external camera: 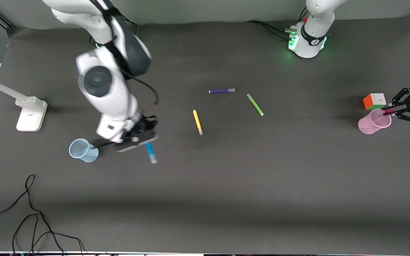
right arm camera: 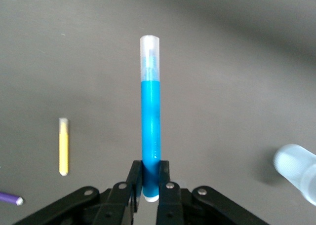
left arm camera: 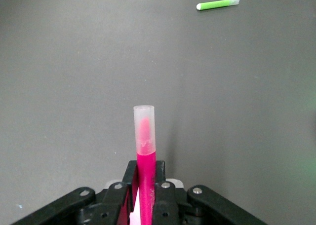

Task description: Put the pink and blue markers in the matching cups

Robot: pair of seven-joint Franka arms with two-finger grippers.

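Right gripper (external camera: 142,137): up in the air over the table, between the blue cup and the yellow marker, its fingers (right arm camera: 134,178) clamped on the blue marker.
Blue marker (external camera: 151,152): held by one end in the right gripper; its pale capped end points away from the fingers and toward the front camera's edge of the table.
Blue cup (external camera: 83,150): stands on the table toward the right arm's end, just beside the right gripper and apart from the blue marker.
Left gripper (external camera: 394,108): at the left arm's end of the table, at the rim of the pink cup, with its fingers (left arm camera: 130,183) closed on the pink marker.
Pink marker (left arm camera: 145,156): gripped low on its magenta body, clear cap pointing out from the fingers; in the front view only a short dark-pink tip shows at the cup's rim, and whether it is already inside the cup is hard to tell.
Pink cup (external camera: 374,122): on the table, just beside the multicoloured cube.
Cube (external camera: 374,101): farther from the front camera than the pink cup.
Other markers: purple (external camera: 221,91), green (external camera: 255,104) and yellow (external camera: 198,122) lie flat near mid-table, apart from each other.
White stand (external camera: 30,113): at the right arm's end of the table.
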